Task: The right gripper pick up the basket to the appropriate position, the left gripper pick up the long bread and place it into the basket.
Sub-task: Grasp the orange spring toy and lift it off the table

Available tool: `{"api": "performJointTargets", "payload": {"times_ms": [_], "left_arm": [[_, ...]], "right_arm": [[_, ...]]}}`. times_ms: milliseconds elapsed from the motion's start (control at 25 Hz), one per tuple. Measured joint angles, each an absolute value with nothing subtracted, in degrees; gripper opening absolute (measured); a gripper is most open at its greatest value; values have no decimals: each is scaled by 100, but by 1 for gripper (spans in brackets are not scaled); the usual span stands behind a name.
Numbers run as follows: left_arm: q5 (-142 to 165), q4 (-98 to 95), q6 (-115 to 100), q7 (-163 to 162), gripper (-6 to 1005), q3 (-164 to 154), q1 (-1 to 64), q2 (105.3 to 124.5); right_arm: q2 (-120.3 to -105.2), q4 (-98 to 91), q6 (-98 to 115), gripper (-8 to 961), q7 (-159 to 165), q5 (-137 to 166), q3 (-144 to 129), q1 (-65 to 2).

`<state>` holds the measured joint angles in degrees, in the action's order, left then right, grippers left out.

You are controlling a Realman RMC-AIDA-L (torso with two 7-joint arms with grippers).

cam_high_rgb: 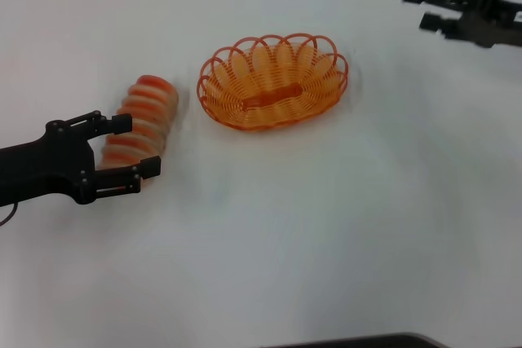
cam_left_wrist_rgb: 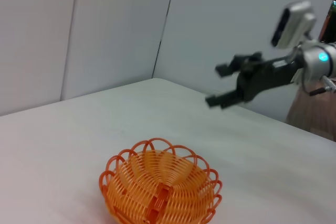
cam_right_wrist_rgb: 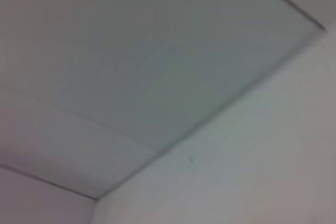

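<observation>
The orange wire basket stands on the white table a little left of centre, empty; it also shows in the left wrist view. The long bread, orange-ridged with cream stripes, lies left of the basket. My left gripper is open, its two fingers above the bread's near end, not closed on it. My right gripper is open and empty at the far right, well apart from the basket; it also shows in the left wrist view.
The white table is bare around the basket and bread. Grey wall panels stand behind the table. The right wrist view shows only table surface and wall.
</observation>
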<state>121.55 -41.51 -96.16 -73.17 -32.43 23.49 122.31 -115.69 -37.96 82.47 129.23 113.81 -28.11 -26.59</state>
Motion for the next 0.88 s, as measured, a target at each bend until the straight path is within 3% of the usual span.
{"api": "performJointTargets", "payload": {"times_ms": [160, 320, 880], "left_arm": [[12152, -4117, -9556, -7328, 866, -3243, 2361, 12254], [12150, -3976, -9435, -7330, 865, -3245, 2375, 12245], [12186, -3829, -9171, -7331, 865, -3251, 2333, 12246]], "right_arm": [[-11542, -3867, 8916, 938, 11088, 10842, -2772, -2420], [-11562, -3871, 9348, 933, 9218, 11022, -2850, -2261], [-11921, -3874, 9037, 928, 6582, 12488, -3031, -2200]]}}
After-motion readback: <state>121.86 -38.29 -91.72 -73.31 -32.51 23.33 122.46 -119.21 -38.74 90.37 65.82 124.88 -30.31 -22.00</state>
